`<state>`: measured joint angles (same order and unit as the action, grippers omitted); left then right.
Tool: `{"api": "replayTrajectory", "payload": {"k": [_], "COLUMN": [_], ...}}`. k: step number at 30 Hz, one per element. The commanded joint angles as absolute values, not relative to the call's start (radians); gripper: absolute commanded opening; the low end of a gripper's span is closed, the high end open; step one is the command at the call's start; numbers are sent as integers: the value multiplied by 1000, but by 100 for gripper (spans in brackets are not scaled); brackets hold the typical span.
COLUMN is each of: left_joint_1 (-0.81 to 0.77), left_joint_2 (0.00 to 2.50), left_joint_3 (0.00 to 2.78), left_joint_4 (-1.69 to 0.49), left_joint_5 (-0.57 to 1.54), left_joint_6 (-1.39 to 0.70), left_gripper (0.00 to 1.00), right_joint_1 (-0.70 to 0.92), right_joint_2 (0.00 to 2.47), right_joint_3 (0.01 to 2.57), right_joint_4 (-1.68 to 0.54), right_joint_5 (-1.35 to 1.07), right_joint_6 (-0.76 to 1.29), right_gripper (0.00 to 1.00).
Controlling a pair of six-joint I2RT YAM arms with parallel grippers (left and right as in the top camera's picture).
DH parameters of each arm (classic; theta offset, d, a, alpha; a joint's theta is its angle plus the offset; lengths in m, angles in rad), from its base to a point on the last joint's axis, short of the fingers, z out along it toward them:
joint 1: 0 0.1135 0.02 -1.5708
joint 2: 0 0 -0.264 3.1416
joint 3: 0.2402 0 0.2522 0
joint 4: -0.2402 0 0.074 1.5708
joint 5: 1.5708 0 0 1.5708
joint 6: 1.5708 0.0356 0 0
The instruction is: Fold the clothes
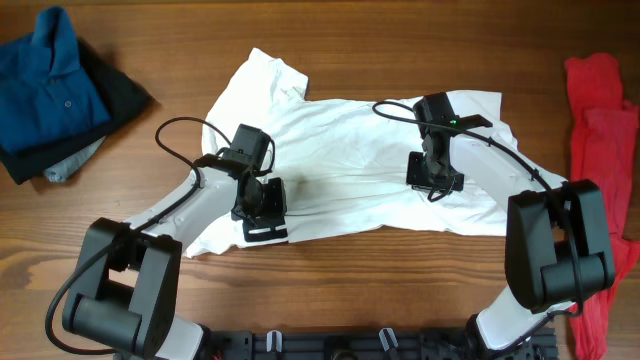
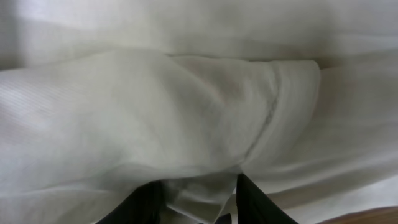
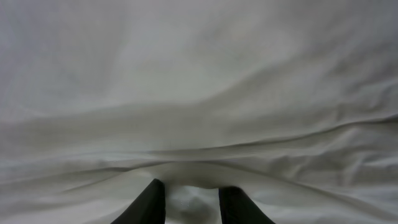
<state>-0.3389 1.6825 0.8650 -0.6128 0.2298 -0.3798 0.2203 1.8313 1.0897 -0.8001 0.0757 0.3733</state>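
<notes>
A white T-shirt lies spread out and wrinkled in the middle of the wooden table; a black print shows on it. My left gripper is down on its lower left part. In the left wrist view the fingers stand part open at the white fabric. My right gripper is down on the shirt's right part. In the right wrist view its fingers stand part open at the white fabric.
A blue polo lies on dark pieces at the table's far left corner. Red shirts lie along the right edge. Bare wood runs along the front.
</notes>
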Motion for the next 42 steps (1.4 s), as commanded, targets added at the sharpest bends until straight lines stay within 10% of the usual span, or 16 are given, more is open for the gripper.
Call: {"api": "replayTrajectory", "payload": {"k": [1,26,29,32,34,42], "left_joint_1": [-329,-327,-327,-327,-323,-159], "left_joint_2": [1742,1632,1502,1373,1310,1428], "left_joint_3": [832,833,846,858,859,1058], "left_joint_4": [-631,-672,-649,-573,-494,-452], "left_joint_5": [12,-99,-104,-140,-131,10], "left_joint_6": [-382,-401,-399,-391,-333,-236], "left_gripper": [40,31,36,75,84,86], "right_joint_1": [210,136,136,136,136,136], "right_joint_2": [1859,1652,1534,1439,1391,1357], "right_joint_3": [1116,1129,1141,1141,1141,1140], "right_joint_4": [-796,-705,-738,-770,-807,-910], "right_joint_5": [143,236,236,228,228,120], "right_joint_6": [344,368,367,366,366,340], "right_gripper": [28,34,43,50,51,66]}}
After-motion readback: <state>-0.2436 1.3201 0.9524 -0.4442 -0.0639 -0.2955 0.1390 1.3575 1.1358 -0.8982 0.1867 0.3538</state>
